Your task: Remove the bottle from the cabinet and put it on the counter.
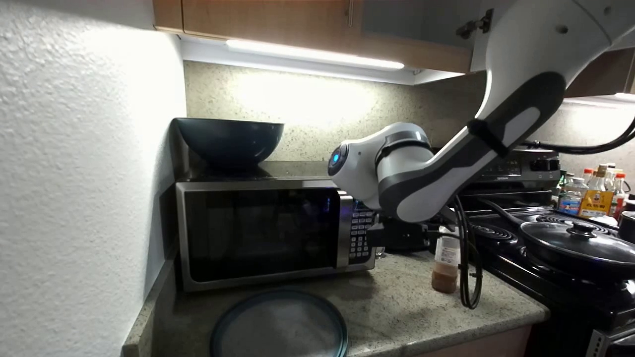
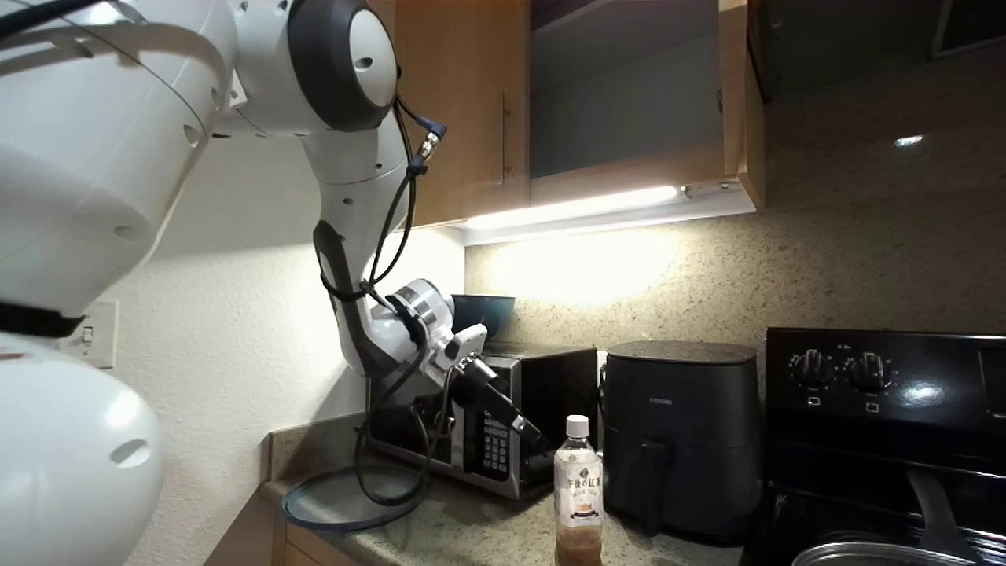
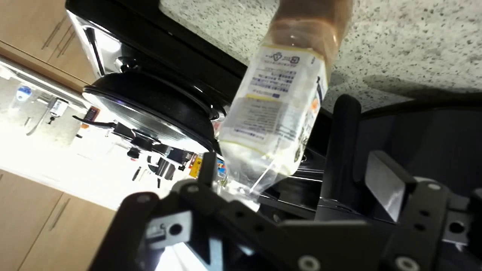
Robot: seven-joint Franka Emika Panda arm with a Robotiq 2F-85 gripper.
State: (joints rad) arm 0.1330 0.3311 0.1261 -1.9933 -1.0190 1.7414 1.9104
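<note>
A small, slim, clear plastic bottle (image 2: 579, 495) with white cap, pale label and brown contents stands upright on the speckled grey-beige stone-look counter (image 1: 387, 302). In the wrist view, the black gripper (image 3: 295, 169) has its fingers (image 3: 384, 186) spread apart, the bottle's upper end showing past them, nearer one finger; in an exterior view it stands just beside them. Near it is a black air fryer (image 2: 680, 440); above hangs the light brown wooden cabinet (image 2: 464, 102).
</note>
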